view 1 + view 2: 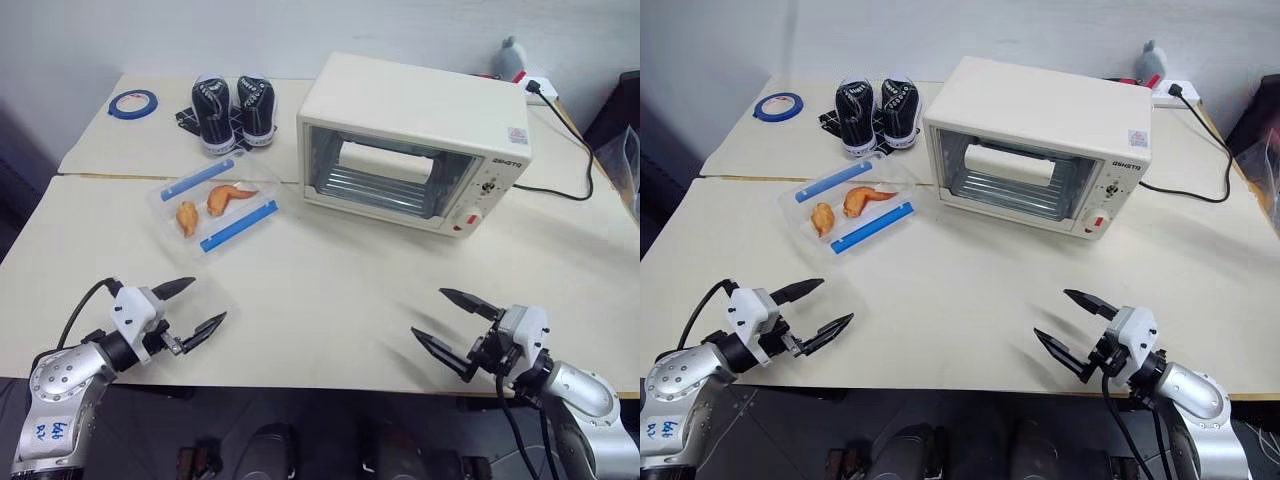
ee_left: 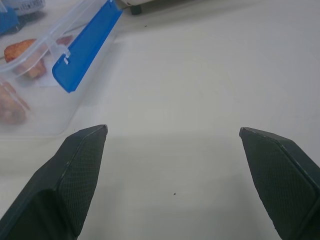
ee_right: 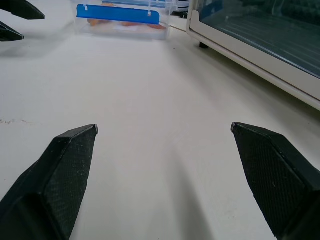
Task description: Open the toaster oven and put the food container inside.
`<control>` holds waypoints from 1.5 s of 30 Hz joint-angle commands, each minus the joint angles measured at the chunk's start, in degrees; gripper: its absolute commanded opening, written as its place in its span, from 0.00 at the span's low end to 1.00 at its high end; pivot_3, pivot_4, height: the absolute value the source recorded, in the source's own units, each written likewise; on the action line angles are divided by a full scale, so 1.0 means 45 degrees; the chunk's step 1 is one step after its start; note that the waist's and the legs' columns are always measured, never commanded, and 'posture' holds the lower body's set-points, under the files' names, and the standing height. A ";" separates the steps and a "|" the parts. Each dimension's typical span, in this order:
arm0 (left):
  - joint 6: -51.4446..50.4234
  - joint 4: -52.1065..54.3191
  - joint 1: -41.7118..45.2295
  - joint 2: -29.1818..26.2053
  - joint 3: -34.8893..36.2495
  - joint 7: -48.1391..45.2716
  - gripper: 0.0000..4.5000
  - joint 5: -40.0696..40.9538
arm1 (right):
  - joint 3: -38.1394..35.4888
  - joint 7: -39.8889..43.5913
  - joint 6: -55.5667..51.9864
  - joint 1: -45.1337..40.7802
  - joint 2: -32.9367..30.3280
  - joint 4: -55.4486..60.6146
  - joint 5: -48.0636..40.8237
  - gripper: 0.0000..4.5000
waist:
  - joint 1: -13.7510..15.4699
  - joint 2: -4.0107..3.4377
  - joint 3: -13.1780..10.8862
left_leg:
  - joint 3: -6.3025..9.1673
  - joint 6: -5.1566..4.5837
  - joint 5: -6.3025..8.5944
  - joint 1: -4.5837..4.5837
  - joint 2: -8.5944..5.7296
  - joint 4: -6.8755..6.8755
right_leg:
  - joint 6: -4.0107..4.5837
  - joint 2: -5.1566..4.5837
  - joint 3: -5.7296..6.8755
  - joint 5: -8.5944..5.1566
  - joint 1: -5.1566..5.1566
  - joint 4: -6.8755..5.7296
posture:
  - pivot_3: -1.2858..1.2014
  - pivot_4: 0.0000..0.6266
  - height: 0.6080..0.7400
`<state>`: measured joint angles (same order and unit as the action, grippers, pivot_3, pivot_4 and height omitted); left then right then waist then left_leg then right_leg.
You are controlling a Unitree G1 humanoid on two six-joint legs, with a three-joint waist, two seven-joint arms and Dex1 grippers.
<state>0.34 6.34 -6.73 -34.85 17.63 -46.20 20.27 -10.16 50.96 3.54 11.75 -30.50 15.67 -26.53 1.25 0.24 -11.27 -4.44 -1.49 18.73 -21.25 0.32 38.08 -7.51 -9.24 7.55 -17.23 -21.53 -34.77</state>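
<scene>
The cream-white toaster oven (image 1: 415, 135) stands at the back right of the table, its glass door shut and a red knob low on its side panel. To its left lies the food container (image 1: 212, 203), a flat clear box with two blue clips and orange-brown fried pieces inside. My left gripper (image 1: 190, 306) hovers open near the table's front left, short of the container, whose blue clip (image 2: 85, 47) shows ahead of its fingers. My right gripper (image 1: 445, 317) is open near the front right, with nothing between its fingers; the oven's door (image 3: 260, 30) is ahead of it.
A pair of black shoes (image 1: 232, 108) stands behind the container, and a blue tape roll (image 1: 133, 101) lies at the far left. A black cable (image 1: 575, 150) runs from the oven's right side to a socket strip at the back. A seam joins two tabletops.
</scene>
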 commanded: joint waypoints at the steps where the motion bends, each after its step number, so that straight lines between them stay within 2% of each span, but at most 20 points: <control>1: -0.0450 0.0876 0.0040 -0.0276 -0.0046 -0.0469 1.00 0.0684 | -0.0301 -0.0091 -0.0356 -0.0586 -0.0191 0.0626 -0.0592 0.99 | -0.0001 0.0001 0.0000 | 0.0000 0.0000 0.0000 0.0000 0.0000 0.0000 | 0.0000 0.0000 0.0000 0.0000 0.0000 0.0000 | 0.52 0.24 1.00; 3: -0.1100 0.1266 0.0438 -0.0380 0.0130 -0.0632 1.00 0.1465 | -0.0281 -0.0185 -0.1070 -0.1316 -0.0416 0.1003 -0.1056 0.99 | -0.0038 -0.0002 -0.0002 | -0.0001 -0.0001 0.0000 -0.0001 0.0000 0.0008 | 0.0000 -0.0002 -0.0005 0.0000 0.0000 -0.0006 | 0.52 0.24 1.00; 5: -0.2936 0.1963 0.1207 -0.0818 0.0378 -0.1192 1.00 0.3591 | -0.0356 -0.1054 -0.2634 -0.2679 -0.0486 0.1329 -0.2090 0.99 | -0.0031 -0.0002 -0.0003 | 0.0002 0.0000 -0.0001 0.0001 0.0006 0.0021 | 0.0001 -0.0004 -0.0004 0.0000 -0.0001 -0.0017 | 0.52 0.24 1.00; 7: -0.4365 0.2316 0.1964 -0.1139 0.0485 -0.1472 1.00 0.5206 | -0.0326 -0.1511 -0.3462 -0.3741 -0.0541 0.1192 -0.2311 0.99 | -0.0031 -0.0004 -0.0003 | 0.0014 0.0012 -0.0007 -0.0002 0.0029 0.0029 | 0.0008 -0.0001 -0.0001 0.0002 -0.0005 -0.0033 | 0.52 0.24 1.00; 13: -0.4915 0.2041 0.3804 -0.1078 0.0285 -0.1277 1.00 0.5503 | -0.0223 -0.2542 -0.4033 -0.6166 -0.0303 -0.0287 -0.1587 0.99 | -0.0012 -0.0005 -0.0005 | 0.0013 0.0022 -0.0012 -0.0018 0.0027 0.0027 | 0.0011 0.0047 0.0009 0.0000 0.0002 0.0002 | 0.52 0.24 1.00; 17: -0.4654 0.1800 0.4305 -0.0638 -0.0118 -0.1237 1.00 0.4990 | -0.0088 -0.2695 -0.3773 -0.7591 -0.0099 -0.1822 -0.0963 0.99 | -0.0040 -0.0005 -0.0005 | -0.0013 0.0022 -0.0013 -0.0021 0.0039 0.0039 | 0.0008 0.0071 -0.0011 0.0002 -0.0002 0.0008 | 0.52 0.24 1.00; 21: -0.4694 0.1701 0.4635 -0.0246 -0.0274 -0.0970 1.00 0.4893 | 0.0265 -0.2487 -0.3627 -0.8399 0.0358 -0.2095 -0.0839 0.99 | -0.0084 -0.0006 -0.0005 | -0.0023 0.0043 -0.0021 -0.0020 0.0086 0.0035 | 0.0011 0.0127 -0.0031 0.0002 -0.0014 0.0007 | 0.52 0.24 1.00; 30: -0.4552 0.1243 0.4898 0.0074 -0.0455 -0.0752 1.00 0.4518 | 0.0977 -0.2021 -0.4551 -0.8616 0.0752 -0.1178 -0.1296 0.99 | -0.0295 -0.0006 -0.0005 | -0.0024 0.0058 -0.0022 -0.0021 0.0103 0.0032 | 0.0016 0.0138 -0.0038 0.0000 -0.0022 0.0001 | 0.52 0.24 1.00; 34: -0.4763 0.0922 0.5238 0.0174 -0.0349 -0.0496 1.00 0.4625 | 0.1252 -0.0569 -0.4473 -0.7307 0.0171 0.0302 -0.1586 0.99 | -0.0274 -0.0005 -0.0005 | -0.0022 0.0058 -0.0021 -0.0023 0.0103 0.0030 | 0.0017 0.0138 -0.0037 0.0000 -0.0023 0.0006 | 0.52 0.24 1.00; 37: -0.4875 0.0595 0.5630 0.0130 -0.0370 -0.0624 1.00 0.4694 | 0.1476 0.0559 -0.3407 -0.5897 -0.0383 0.0745 -0.0912 0.99 | -0.0258 -0.0005 -0.0005 | -0.0022 0.0060 -0.0016 -0.0030 0.0101 0.0023 | 0.0016 0.0139 -0.0034 0.0000 -0.0023 0.0023 | 0.52 0.24 1.00; 41: -0.4846 -0.0485 0.6868 0.0416 -0.0517 -0.0416 0.84 0.4462 | 0.1676 0.1680 -0.1348 -0.4225 -0.0836 0.0169 0.0268 1.00 | -0.0257 0.0003 -0.0004 | -0.0030 0.0059 -0.0016 -0.0025 0.0095 0.0031 | 0.0016 0.0139 -0.0038 0.0001 -0.0020 0.0016 | 0.52 0.24 1.00; 45: -0.3418 -0.2871 0.9314 0.1506 -0.1552 0.0313 0.57 0.2670 | 0.1504 0.1692 -0.0416 -0.3826 -0.0532 -0.0161 0.0415 1.00 | -0.0243 0.0011 -0.0003 | -0.0043 0.0059 -0.0019 -0.0001 0.0093 0.0050 | 0.0017 0.0139 -0.0058 0.0003 -0.0011 -0.0022 | 0.52 0.24 1.00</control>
<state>-18.31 -3.93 32.22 -29.11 12.37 -45.66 35.31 -2.53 58.31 -0.85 -5.53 -33.27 14.13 -24.35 0.16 0.29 -11.29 -4.63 -1.23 18.64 -21.26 0.72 38.35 -7.42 -8.59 7.31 -17.20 -21.58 -34.87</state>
